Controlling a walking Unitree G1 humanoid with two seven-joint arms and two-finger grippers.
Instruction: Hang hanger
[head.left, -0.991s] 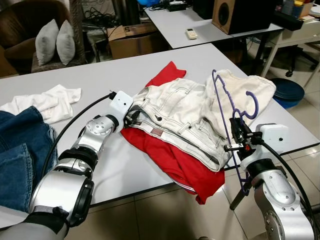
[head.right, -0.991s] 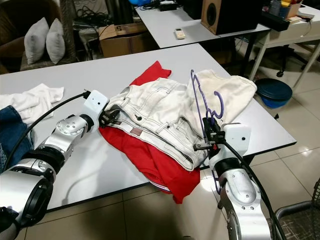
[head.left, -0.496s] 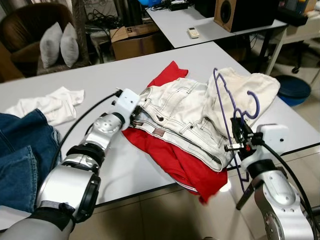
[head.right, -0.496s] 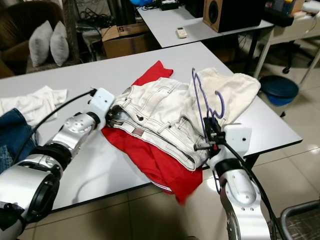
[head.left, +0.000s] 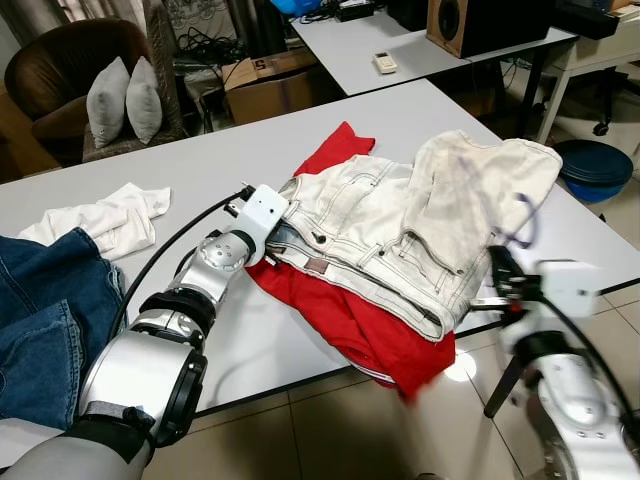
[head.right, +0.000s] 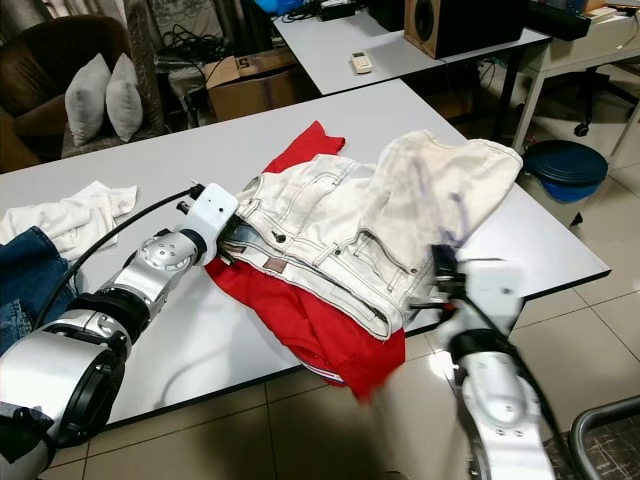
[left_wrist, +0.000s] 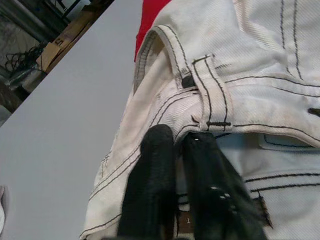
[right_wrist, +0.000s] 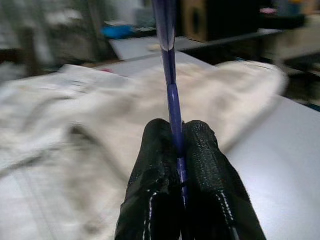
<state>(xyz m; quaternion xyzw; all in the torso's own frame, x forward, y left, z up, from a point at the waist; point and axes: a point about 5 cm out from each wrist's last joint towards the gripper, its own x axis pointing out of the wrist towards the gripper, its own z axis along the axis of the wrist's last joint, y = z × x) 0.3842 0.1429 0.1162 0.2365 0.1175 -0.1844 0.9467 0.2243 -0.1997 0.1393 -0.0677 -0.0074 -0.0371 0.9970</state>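
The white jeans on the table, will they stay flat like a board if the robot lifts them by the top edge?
Probably not. The white denim jeans already lie in soft folds over the red cloth, so they would likely droop and hang. The left gripper pinches only the waistband, so the legs should trail. Thick stitched denim looks fairly heavy, so it might drag the red cloth along.

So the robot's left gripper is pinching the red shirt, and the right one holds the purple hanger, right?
Not quite. The left gripper is pinching the waistband of the white jeans, not the red shirt underneath; the left wrist view shows it. The right gripper does hold the purple hanger.
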